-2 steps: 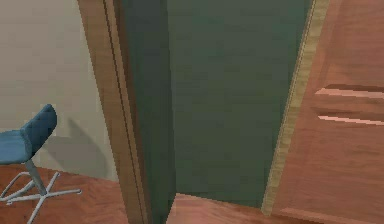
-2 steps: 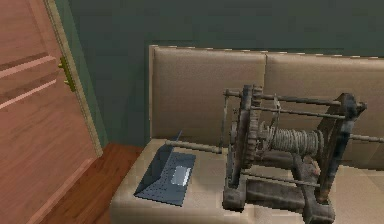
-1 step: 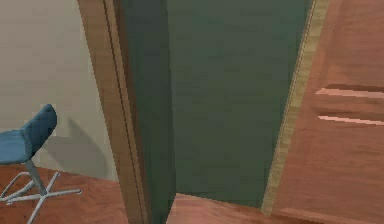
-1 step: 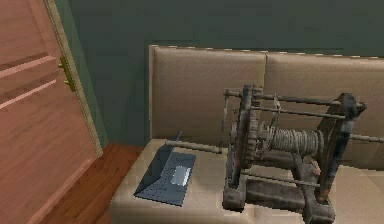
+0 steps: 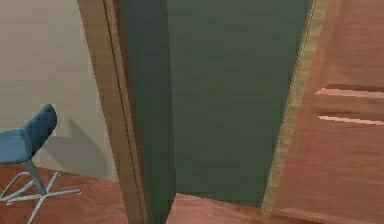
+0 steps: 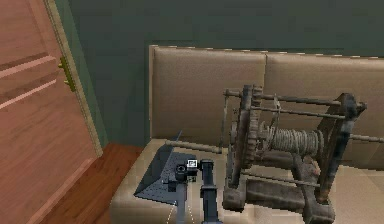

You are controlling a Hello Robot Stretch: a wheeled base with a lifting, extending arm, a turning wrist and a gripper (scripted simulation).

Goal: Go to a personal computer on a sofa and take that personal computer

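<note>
The two small white squares [image 6: 190, 164] at the arm's far end carry black marks; these are patterns, not readable text. In the arm side view, the arm [image 6: 209, 200] rises from the bottom edge as a dark bar over the seat of a beige sofa [image 6: 195, 90]. The gripper [image 6: 180, 174] sits just left of the white squares. The state of its fingers cannot be told, and because a thing lies on the seat at and behind them, it cannot be told whether the gripper holds anything. That thing is the personal computer [image 6: 155, 183], a dark grey, flat, angular shape on the sofa's left seat cushion, near the seat's front left corner. To the right of the arm, a wooden spool frame [image 6: 290, 150] wound with pale cord stands on the same seat, close beside the arm. A wooden door [image 6: 30, 100] with a brass handle [image 6: 67, 72] bounds the view's left, with a strip of wooden floor [image 6: 90, 190] between it and the sofa's left edge. A dark green wall [image 6: 200, 25] runs behind the sofa. In the forward view, a wooden door frame [image 5: 110, 100] and green wall [image 5: 230, 90] stand close ahead, a wooden door panel [image 5: 345, 110] closes the right, and a blue chair [image 5: 28, 138] on thin metal legs stands at the left on open floor.
</note>
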